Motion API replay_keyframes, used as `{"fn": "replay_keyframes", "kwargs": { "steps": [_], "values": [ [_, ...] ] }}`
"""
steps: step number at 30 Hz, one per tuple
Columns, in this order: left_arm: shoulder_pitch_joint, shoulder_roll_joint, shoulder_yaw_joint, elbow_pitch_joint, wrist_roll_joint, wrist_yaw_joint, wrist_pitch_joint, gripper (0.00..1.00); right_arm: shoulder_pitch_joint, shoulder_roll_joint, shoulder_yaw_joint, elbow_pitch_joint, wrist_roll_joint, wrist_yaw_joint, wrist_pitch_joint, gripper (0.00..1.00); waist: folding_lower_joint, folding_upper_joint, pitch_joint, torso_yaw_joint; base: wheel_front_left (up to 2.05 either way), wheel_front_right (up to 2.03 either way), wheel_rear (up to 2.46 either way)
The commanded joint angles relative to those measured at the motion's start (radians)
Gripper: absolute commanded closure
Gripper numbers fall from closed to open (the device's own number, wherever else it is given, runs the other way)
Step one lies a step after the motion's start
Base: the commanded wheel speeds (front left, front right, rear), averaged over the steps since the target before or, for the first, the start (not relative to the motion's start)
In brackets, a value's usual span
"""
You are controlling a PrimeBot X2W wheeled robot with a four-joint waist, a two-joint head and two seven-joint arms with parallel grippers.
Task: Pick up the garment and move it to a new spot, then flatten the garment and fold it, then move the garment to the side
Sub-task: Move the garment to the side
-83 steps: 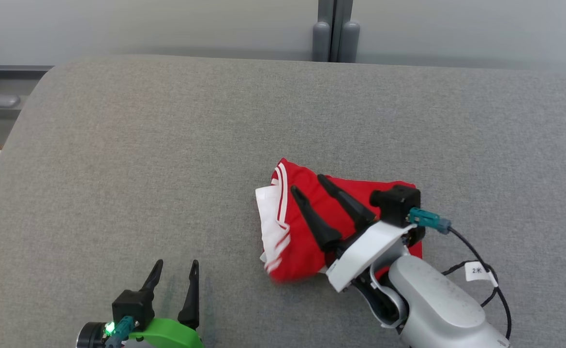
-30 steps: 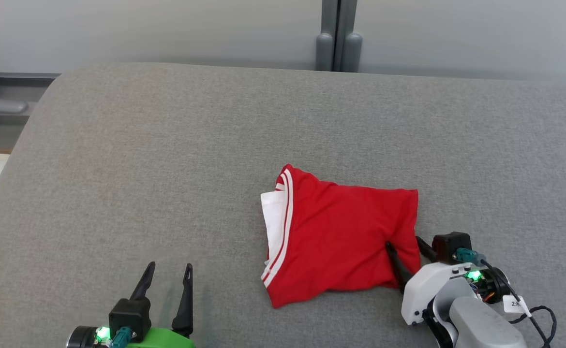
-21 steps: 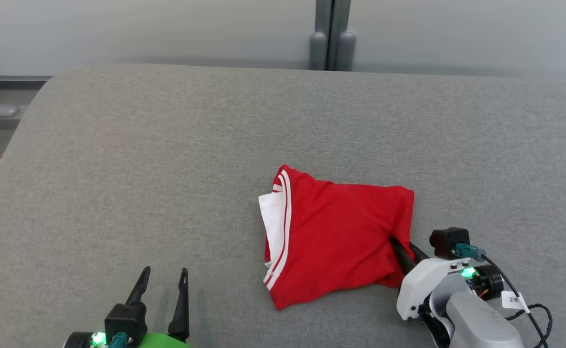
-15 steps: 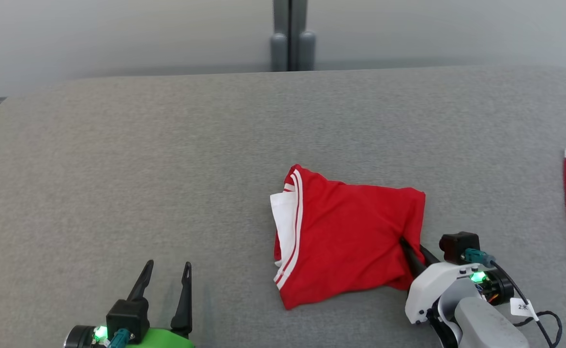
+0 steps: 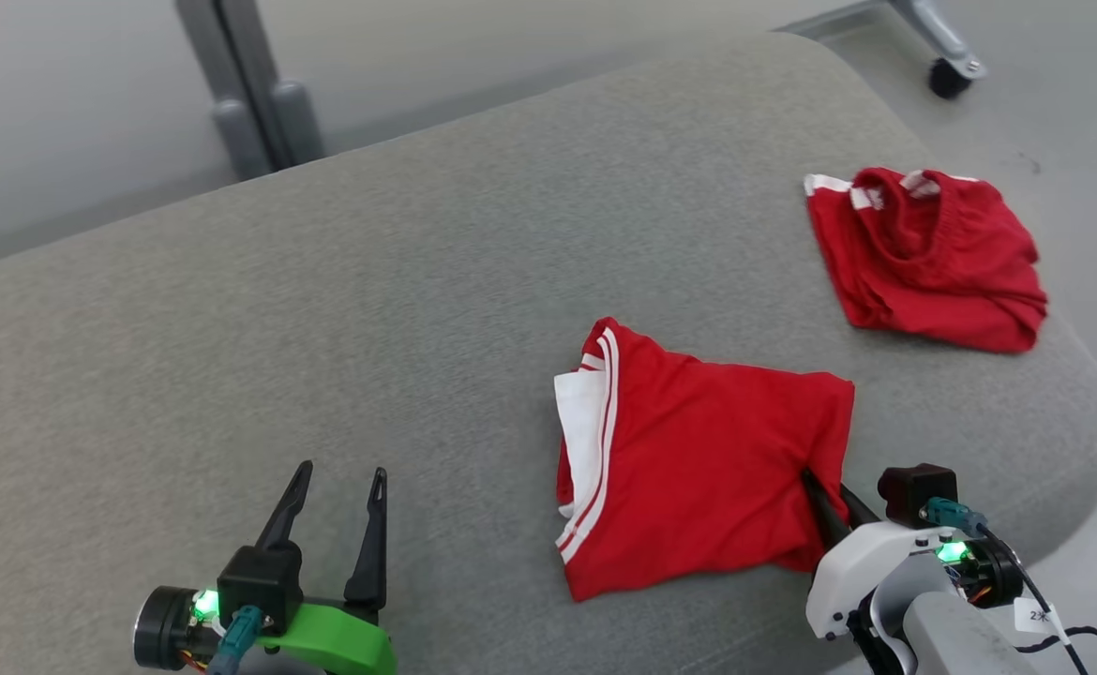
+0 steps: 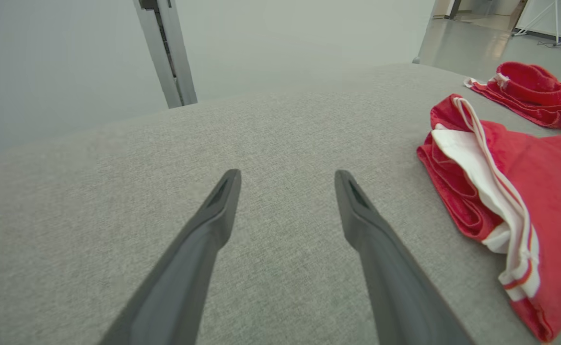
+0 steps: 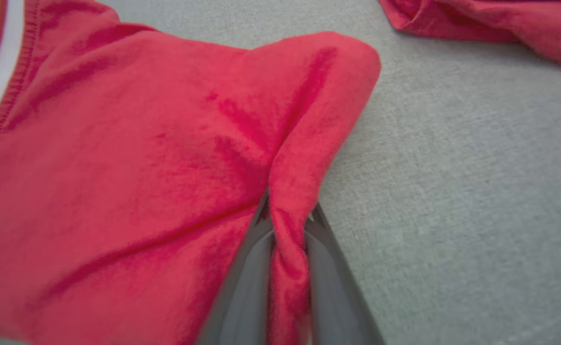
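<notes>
Grey upholstered surface is seen under both arms, with pale floor and a grey post behind it. The folded red garment is clamped by the right gripper. In the right wrist view a ridge of red cloth is pinched between the two fingers, which are drawn close together. The bulk of the garment is spread ahead of and to the left of that gripper, flat on the surface. Its white-striped edge is on the side farthest from the fingers.

The left gripper is held low over bare cushion, fingers parted, nothing between them. The garment's white edge is noted to the right of it, near but apart.

A second red garment, crumpled, is seen ahead and to the right of the right gripper. It is well apart from the held one, near the rounded corner of the surface.
</notes>
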Motion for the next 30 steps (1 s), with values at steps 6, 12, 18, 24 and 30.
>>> {"fn": "replay_keyframes", "kwargs": {
  "steps": [6,12,18,24,30],
  "values": [
    [-0.017,0.008,-0.012,-0.008,0.017,-0.006,0.001,0.0,-0.024,-0.005,-0.028,-0.053,-0.018,-0.002,0.0,1.0,0.0,-0.0001,0.083,-0.193,0.0,0.0,0.0],
    [-0.029,0.041,-0.025,-0.016,0.015,-0.007,0.001,0.0,-0.15,-0.005,-0.052,-0.091,-0.067,-0.002,-0.001,1.0,0.0,-0.0001,0.136,-0.178,0.0,0.0,0.0],
    [-0.041,0.094,-0.036,-0.028,0.0,-0.007,0.001,0.0,-0.366,-0.005,-0.186,-0.037,-0.233,-0.002,0.009,1.0,0.0,-0.0001,0.192,-0.14,0.0,0.0,0.0],
    [-0.07,0.129,-0.043,-0.034,-0.012,-0.007,0.001,0.0,-0.493,-0.049,-0.478,-0.057,-0.534,-0.002,0.1,1.0,0.0,-0.0001,0.244,-0.083,0.0,0.0,0.0],
    [-0.092,0.14,-0.04,-0.034,-0.022,-0.007,0.001,0.0,-0.492,-0.029,-0.809,-0.212,-0.799,-0.002,0.133,0.0,0.0,-0.0001,0.265,-0.04,0.0,0.0,0.0]
  ]
}}
